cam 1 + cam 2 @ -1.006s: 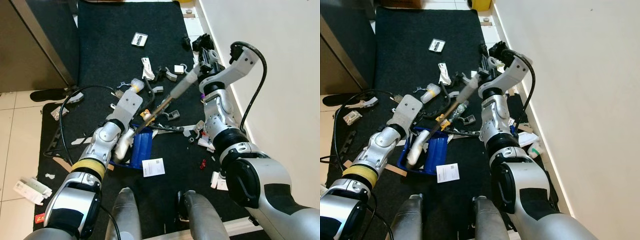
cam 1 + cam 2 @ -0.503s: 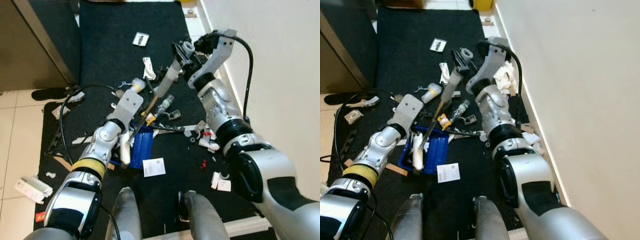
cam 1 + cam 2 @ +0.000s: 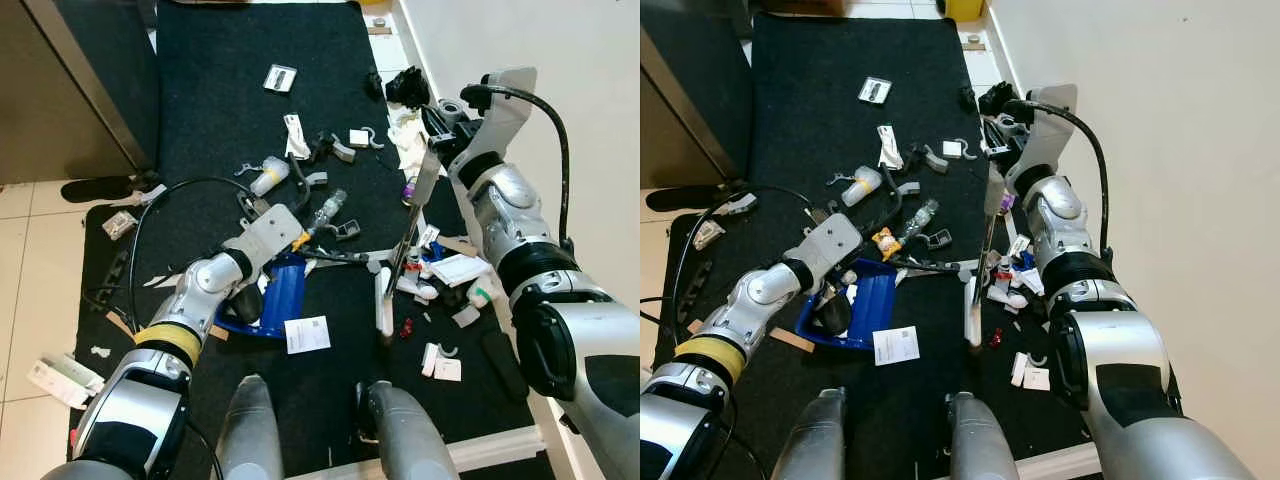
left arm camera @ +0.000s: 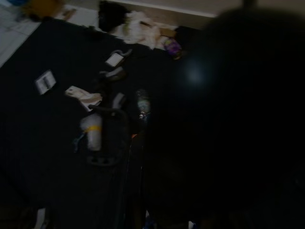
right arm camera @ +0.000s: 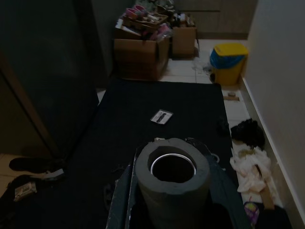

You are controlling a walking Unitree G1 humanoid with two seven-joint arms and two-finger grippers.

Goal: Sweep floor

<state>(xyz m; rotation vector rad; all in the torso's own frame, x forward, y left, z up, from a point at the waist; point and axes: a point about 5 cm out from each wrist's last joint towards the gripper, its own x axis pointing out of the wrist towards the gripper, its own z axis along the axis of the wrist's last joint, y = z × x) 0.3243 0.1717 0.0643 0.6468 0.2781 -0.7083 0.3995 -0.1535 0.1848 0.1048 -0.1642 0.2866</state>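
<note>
Right gripper (image 3: 440, 140): clenched on broom (image 3: 405, 245) handle, upper right; bristle head on mat, centre, positioned to rake litter.
Left gripper (image 3: 250, 300): finger state unclear; steadies blue dustpan (image 3: 280, 295), centre-left, as catch.

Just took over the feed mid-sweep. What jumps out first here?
The litter scattered over the black mat: small bottles, wrappers and cards, thickest near the wall. The right gripper holds a broom almost upright, its white head on the mat beside the debris. Lower left, the left gripper sits at a blue dustpan.
</note>
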